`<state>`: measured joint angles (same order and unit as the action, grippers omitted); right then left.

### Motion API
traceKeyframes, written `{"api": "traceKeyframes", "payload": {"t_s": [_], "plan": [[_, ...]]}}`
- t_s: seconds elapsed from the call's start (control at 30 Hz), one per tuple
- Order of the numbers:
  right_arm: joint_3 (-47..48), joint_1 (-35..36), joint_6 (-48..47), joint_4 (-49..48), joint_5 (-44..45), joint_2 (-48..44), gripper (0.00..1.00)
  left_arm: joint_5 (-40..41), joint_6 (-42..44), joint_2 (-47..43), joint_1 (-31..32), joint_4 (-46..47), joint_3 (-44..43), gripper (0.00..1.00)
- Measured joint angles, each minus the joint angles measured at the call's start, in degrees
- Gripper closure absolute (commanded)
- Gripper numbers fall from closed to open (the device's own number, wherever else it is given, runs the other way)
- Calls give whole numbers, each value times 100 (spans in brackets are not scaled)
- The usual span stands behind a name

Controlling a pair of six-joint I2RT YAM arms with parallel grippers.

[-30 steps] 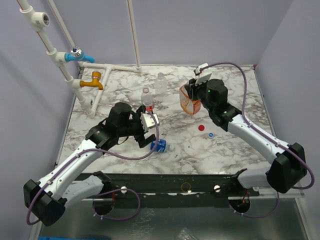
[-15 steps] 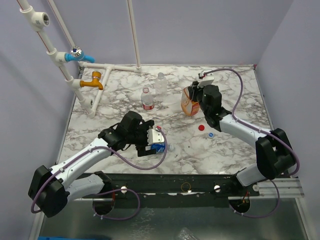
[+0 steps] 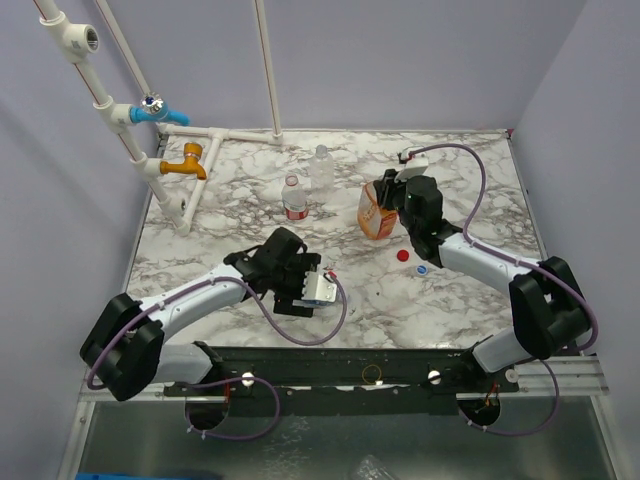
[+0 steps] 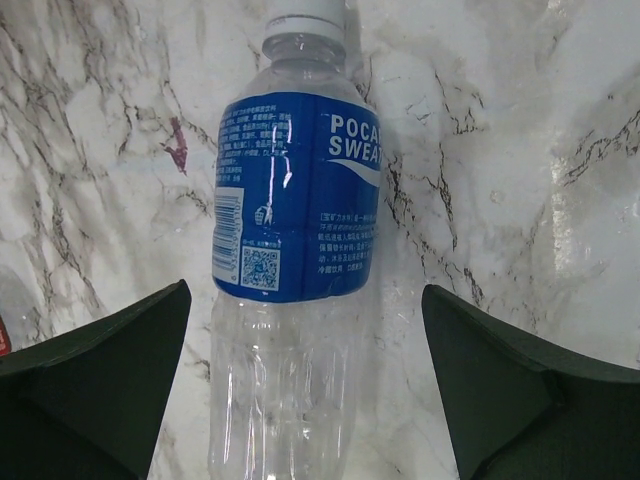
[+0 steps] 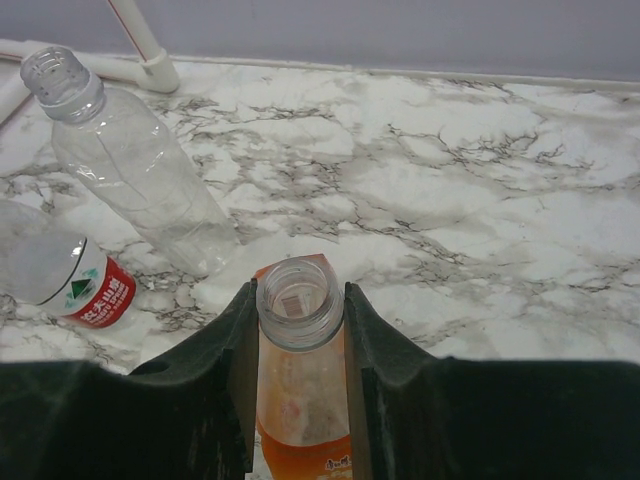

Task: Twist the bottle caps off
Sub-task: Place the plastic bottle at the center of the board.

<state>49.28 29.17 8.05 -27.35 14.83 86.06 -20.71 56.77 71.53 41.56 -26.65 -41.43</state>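
The left tool (image 4: 305, 290) stands wide open astride the lying Pocari Sweat bottle (image 4: 295, 210), white cap (image 4: 305, 15) on at frame top, likely to seize it. At lower centre, the right tool (image 5: 300, 310) clamps the neck of the uncapped orange bottle (image 5: 300, 430), steadying it.

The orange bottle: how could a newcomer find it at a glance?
Look at the far half of the marble table, right of centre, where the right end effector grips a bottle's neck. That is the orange bottle: squat, orange-tinted and uncapped, unlike the slim plain bottle and red-labelled bottle to its left.
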Motion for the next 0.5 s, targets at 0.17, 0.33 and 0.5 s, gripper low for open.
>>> {"api": "traceKeyframes", "payload": {"t_s": [0.17, 0.33, 0.5], "plan": [[0, 0, -13, 4, -111, -35, 50, 68, 160, 540, 59, 96, -118, 1], [-37, 0, -13, 4, -212, -153, 46, 83, 243, 1036, 133, 289, -308, 5], [-79, 0, -11, 11, -256, -295, 30, 105, 326, 1279, 208, 476, -319, 54]]}}
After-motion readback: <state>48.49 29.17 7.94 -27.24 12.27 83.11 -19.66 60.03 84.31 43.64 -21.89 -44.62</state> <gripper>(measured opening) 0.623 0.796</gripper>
